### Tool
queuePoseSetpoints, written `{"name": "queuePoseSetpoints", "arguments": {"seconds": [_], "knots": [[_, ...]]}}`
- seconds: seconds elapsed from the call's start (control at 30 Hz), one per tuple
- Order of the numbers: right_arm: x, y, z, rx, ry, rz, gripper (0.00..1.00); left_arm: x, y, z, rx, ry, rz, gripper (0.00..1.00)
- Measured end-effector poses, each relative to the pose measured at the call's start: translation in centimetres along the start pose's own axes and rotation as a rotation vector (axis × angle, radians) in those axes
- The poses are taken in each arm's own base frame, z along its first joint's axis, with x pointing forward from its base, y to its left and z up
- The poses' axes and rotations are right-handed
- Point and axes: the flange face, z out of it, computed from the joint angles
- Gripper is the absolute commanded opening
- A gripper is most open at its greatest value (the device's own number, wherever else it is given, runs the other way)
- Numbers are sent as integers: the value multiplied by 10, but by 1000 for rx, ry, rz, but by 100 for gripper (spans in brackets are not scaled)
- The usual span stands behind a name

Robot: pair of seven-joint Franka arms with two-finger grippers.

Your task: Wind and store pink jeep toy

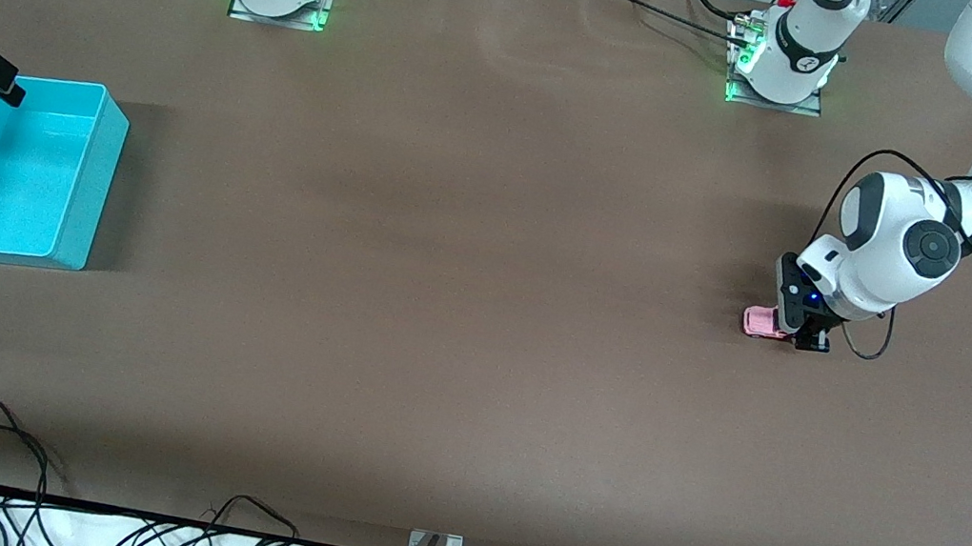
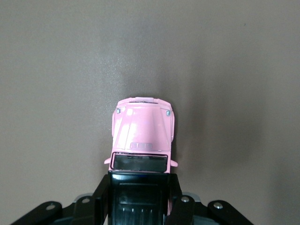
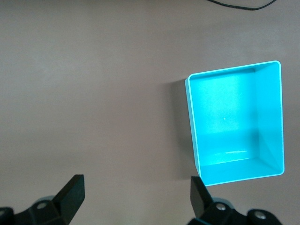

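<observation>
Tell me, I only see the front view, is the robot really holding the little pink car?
Observer: Yes. In the left wrist view the left gripper is shut on the black roof of the pink jeep toy.
Child: Which end pokes out?
Observer: Its pink hood, pointing away from the fingers.
Child: Is anything in the blue box?
Observer: No. The right wrist view looks into the turquoise bin and shows only its bare floor.
Child: And the other hand?
Observer: The right gripper is open.

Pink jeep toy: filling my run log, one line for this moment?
left gripper shut on pink jeep toy, on table | right gripper open, over table beside turquoise bin | bin empty
</observation>
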Motion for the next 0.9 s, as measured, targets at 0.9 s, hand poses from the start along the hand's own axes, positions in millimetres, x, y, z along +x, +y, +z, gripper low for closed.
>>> {"name": "queuePoseSetpoints", "arguments": {"seconds": [0.9], "knots": [[0,0,0,0,0,0,100,-71,0,1,1,-49,-19,0]]}}
